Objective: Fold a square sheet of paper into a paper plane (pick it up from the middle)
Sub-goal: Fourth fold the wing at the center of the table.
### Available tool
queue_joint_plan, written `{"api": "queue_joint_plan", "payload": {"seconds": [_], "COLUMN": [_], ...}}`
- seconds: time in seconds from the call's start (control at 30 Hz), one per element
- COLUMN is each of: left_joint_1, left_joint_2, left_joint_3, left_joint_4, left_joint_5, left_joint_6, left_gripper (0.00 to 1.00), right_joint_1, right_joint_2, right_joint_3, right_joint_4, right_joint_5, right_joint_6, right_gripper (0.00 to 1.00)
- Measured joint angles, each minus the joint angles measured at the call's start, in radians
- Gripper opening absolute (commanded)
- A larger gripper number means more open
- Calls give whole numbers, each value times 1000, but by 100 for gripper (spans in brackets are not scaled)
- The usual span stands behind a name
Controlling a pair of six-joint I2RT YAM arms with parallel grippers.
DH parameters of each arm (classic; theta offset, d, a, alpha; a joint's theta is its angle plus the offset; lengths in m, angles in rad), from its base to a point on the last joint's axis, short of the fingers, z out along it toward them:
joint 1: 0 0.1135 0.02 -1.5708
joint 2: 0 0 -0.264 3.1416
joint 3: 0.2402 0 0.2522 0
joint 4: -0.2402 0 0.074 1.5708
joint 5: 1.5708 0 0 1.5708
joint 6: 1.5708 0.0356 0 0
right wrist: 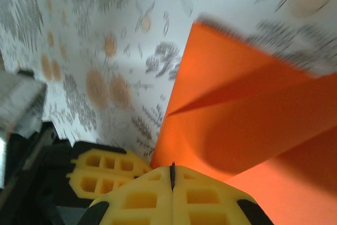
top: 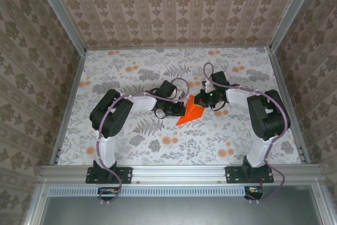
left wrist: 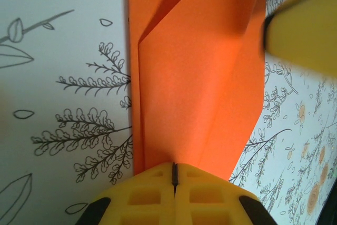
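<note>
In the top view we see the square sheet of paper (top: 190,113), bright orange and already partly folded, at the centre of the frame between the two arms and over the flower-printed counter (top: 131,72). The left hand (top: 176,110) meets it from the left and the right hand (top: 203,100) from the upper right. In the left wrist view, the left hand (left wrist: 175,175) has its yellow fingers pressed together at the bottom of the frame. They are clamped on the sheet's near edge, and the creases run up the frame. In the right wrist view, the right hand (right wrist: 172,175) is likewise closed tight on the sheet, which spreads toward the upper right.
</note>
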Motion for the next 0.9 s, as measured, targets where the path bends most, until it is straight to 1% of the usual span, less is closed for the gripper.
{"api": "queue_joint_plan", "payload": {"seconds": [0.13,0.3,0.53,0.73,0.9], "left_joint_1": [0,0,0,0,0], "left_joint_2": [1,2,2,2,1], "left_joint_3": [2,4,4,3,4], "left_joint_4": [-4,-8,-9,-10,-13], "left_joint_5": [0,0,0,0,0], "left_joint_6": [4,4,5,17,32], "left_gripper": [0,0,0,0,0], "right_joint_1": [47,43,-39,-117,-157], "right_joint_2": [25,74,110,125,145], "right_joint_3": [-13,-13,-13,4,24], "right_joint_4": [14,61,80,93,97], "right_joint_5": [-14,-24,-74,-79,-99], "right_joint_6": [10,4,5,36,62], "right_gripper": [3,2,2,3,4]}}
